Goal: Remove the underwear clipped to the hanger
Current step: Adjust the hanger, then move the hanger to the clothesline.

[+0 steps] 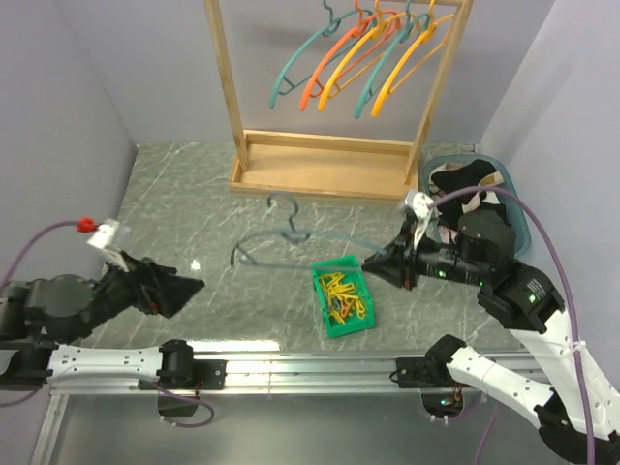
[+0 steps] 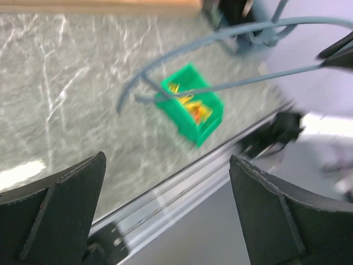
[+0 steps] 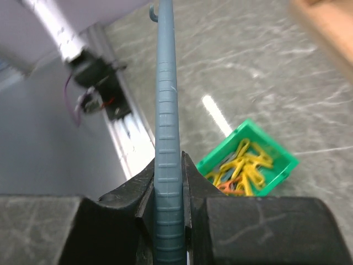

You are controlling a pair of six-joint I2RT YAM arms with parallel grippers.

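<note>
Overhead, you see your right pincer (image 1: 371, 260) clamped on one end of the grey-blue hanger (image 1: 291, 240), holding it well above the desk (image 1: 174, 184) with its hook pointing toward the rack (image 1: 320, 155). Nothing hangs from it that I can make out. The underwear (image 1: 463, 186), black with some white, lies in the basket (image 1: 520, 208) beside your right arm, which suggests the cloth is already off this hanger. Your left pincer (image 1: 186, 285) stands wide apart and empty, well clear of the hanger's far end, likely because it has nothing to grip. The bin (image 1: 319, 295) of yellow pegs (image 1: 339, 291) sits below the hanger, between the arms, handy for loose pegs.

From the left wrist, both fingers (image 2: 66, 215) are spread wide with nothing between them. The hanger (image 2: 242, 83) and bin (image 2: 207, 124) lie ahead, blurred. Some underwear shows at the top edge.

From the right wrist, the jaws pinch the hanger's (image 3: 167, 110) ribbed bar squarely, so it runs straight out and cannot swing. The bin (image 3: 278, 174) sits beyond, to the right. I judge your next move is to set this hanger aside.
</note>
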